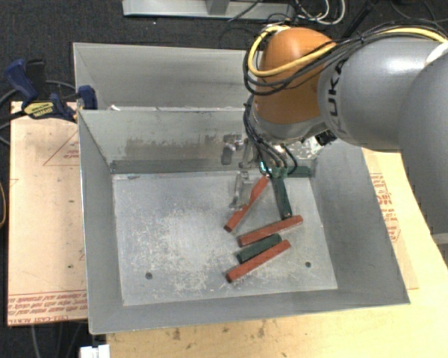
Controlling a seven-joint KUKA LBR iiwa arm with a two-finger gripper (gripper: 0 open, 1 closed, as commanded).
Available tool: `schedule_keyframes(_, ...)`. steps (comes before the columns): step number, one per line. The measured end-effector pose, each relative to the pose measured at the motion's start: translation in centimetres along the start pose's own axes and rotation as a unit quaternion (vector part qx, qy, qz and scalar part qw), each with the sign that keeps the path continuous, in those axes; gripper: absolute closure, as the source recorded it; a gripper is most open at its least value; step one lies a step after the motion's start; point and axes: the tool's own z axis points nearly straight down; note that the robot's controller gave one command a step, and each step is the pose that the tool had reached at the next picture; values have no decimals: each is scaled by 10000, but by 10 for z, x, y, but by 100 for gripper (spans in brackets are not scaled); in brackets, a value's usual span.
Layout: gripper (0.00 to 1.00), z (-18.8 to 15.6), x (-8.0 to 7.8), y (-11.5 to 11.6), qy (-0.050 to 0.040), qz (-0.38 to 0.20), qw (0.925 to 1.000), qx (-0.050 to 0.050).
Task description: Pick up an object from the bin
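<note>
My gripper [243, 171] hangs under the arm's wrist at the back middle of the bin. Right below it a red bar [246, 205] slants from the gripper down to the left, its upper end close under the gripper. Just to the right a dark green bar [282, 197] runs almost straight toward the front. Whether the red bar is gripped cannot be made out from this angle.
In front of those lie three more bars side by side, slanting: a red one [270, 230], a dark green one [260, 249] and a red one [257, 262]. The arm comes in from the right over the bin's back right corner.
</note>
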Motion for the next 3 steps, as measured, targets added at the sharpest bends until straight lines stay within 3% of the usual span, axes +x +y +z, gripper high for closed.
schedule_keyframes(1, 0, 84, 43, -66, -2, -202, 9998, 4)
schedule_keyframes(2, 100, 79, 38, -63, -81, -222, 9997, 1)
schedule_keyframes(3, 100, -68, 35, -19, -84, -1561, 9877, 8)
